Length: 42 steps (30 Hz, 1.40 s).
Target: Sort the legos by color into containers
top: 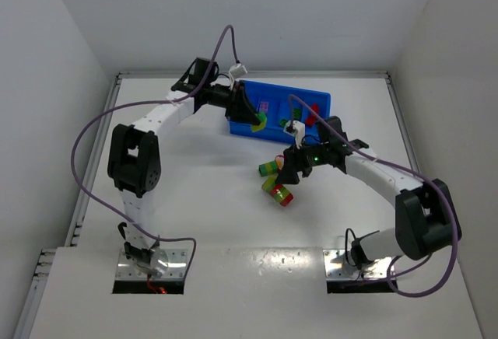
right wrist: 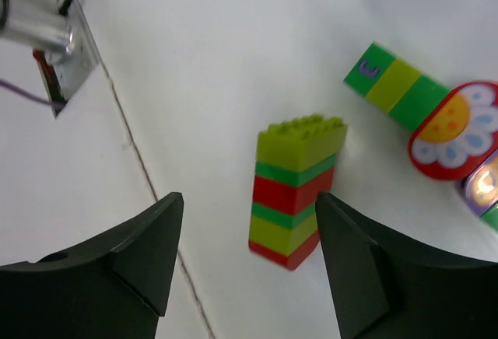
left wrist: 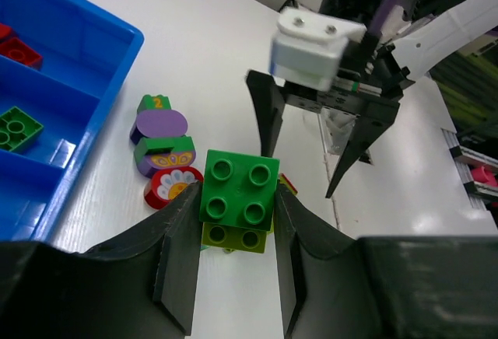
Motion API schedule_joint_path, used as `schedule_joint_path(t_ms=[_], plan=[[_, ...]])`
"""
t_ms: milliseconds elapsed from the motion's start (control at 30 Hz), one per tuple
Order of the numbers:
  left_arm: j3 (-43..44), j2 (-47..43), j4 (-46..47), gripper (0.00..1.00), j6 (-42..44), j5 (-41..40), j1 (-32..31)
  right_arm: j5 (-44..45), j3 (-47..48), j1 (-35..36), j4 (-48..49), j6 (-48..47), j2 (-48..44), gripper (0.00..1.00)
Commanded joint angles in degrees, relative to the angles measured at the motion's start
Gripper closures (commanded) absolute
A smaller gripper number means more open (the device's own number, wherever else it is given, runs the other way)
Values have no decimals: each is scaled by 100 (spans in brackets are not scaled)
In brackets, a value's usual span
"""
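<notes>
My left gripper point(left wrist: 236, 207) is shut on a green two-by-two brick point(left wrist: 239, 190) with a lime-yellow brick snapped under it. In the top view it point(top: 254, 121) hovers at the near edge of the blue tray point(top: 317, 96). The tray point(left wrist: 85, 59) holds a red brick point(left wrist: 20, 52) and a green brick point(left wrist: 17, 127) in separate compartments. My right gripper point(right wrist: 249, 253) is open above a red, green and yellow striped stick point(right wrist: 294, 191) lying on the table. In the top view it point(top: 289, 172) is over the lego pile point(top: 276, 182).
A green-yellow-green stick point(right wrist: 393, 84) and a red flower-printed piece point(right wrist: 455, 131) lie beside the striped stick. A purple and green stack point(left wrist: 159, 133) lies near the tray's edge. The right arm's open gripper point(left wrist: 302, 176) is close behind my held brick. White walls enclose the table.
</notes>
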Motion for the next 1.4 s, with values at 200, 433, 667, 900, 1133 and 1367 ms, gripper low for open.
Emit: schedule_joint_path(t_ms=[200, 433, 667, 900, 1133, 1367], plan=[[84, 123, 474, 97, -605, 605, -22, -524, 1123, -160, 2644, 2529, 697, 28], [138, 245, 474, 97, -659, 720, -75, -524, 1554, -160, 3410, 3016, 1120, 28], [190, 246, 474, 97, -659, 772, -127, -656, 1748, -107, 3411, 2884, 1314, 39], [295, 246, 474, 97, -659, 773, -127, -928, 1748, -107, 3218, 2515, 1366, 79], [595, 360, 604, 98, -712, 475, 4, -1121, 1573, -107, 2359, 1672, 1008, 91], [199, 324, 3838, 98, -3266, -404, 136, -999, 975, -159, 1417, 775, 305, 95]])
